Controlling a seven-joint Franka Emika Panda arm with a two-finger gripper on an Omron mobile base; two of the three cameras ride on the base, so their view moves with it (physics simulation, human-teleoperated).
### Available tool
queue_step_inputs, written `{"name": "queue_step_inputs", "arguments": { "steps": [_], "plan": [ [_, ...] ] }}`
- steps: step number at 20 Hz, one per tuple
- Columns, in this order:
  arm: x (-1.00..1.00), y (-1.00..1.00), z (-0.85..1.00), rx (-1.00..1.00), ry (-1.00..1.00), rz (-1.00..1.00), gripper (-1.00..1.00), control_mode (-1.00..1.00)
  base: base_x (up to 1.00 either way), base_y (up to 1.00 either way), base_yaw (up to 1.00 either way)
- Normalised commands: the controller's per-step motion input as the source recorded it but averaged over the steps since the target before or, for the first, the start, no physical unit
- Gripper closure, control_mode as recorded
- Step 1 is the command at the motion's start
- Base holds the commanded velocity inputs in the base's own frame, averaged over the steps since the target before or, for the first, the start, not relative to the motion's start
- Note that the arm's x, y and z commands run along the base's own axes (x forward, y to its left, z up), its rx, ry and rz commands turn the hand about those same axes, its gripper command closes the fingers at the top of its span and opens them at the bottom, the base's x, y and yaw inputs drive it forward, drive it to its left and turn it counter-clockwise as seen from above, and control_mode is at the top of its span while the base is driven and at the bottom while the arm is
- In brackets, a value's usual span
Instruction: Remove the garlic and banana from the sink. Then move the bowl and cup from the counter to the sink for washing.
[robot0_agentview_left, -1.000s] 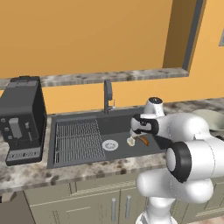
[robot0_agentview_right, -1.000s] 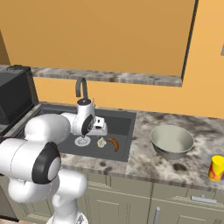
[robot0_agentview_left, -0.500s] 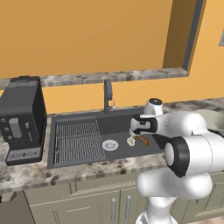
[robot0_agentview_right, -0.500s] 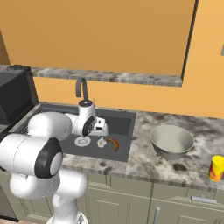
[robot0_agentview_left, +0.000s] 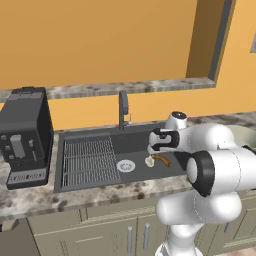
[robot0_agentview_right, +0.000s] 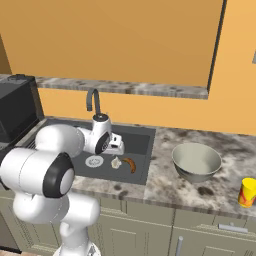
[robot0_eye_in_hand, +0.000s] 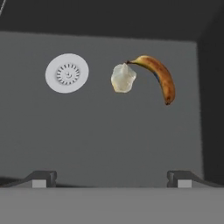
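Observation:
The whitish garlic (robot0_eye_in_hand: 123, 78) lies on the floor of the dark sink (robot0_eye_in_hand: 109, 140), touching the stem end of the curved orange-yellow banana (robot0_eye_in_hand: 158, 77) beside it. My gripper (robot0_eye_in_hand: 112, 178) hangs open above them, holding nothing. From the base, the gripper (robot0_agentview_left: 153, 146) hovers just over the garlic (robot0_agentview_left: 149, 161) and banana (robot0_agentview_left: 161, 159) in the sink (robot0_agentview_left: 142, 173). The grey bowl (robot0_agentview_right: 196, 161) and the yellow cup (robot0_agentview_right: 247, 192) stand on the counter to the right of the sink (robot0_agentview_right: 141, 138).
A round silver drain (robot0_eye_in_hand: 67, 73) lies left of the garlic. The dark faucet (robot0_agentview_left: 123, 106) rises behind the basin, the wire rack (robot0_agentview_left: 89, 160) fills its left part, and a black coffee machine (robot0_agentview_left: 25, 136) stands on the counter at left.
The arm's elbow has shifted a little while the hand stays nearly where it was over the sink. Garlic and banana have not moved.

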Motion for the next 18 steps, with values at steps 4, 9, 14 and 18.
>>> {"name": "queue_step_inputs", "arguments": {
  "steps": [4,9,14,18],
  "plan": [
    [0.08,0.0,-0.04,0.0,0.0,0.0,-1.0,-1.0,0.0,0.0,0.0],
    [0.08,0.03,-0.07,0.0,0.0,0.0,-1.0,-1.0,0.0,0.0,0.0],
    [0.09,0.01,-0.09,0.0,0.0,0.0,-1.0,-1.0,0.0,0.0,0.0],
    [0.11,0.01,-0.09,0.0,0.0,-0.01,-1.0,-1.0,0.0,0.0,0.0]
  ]
}}
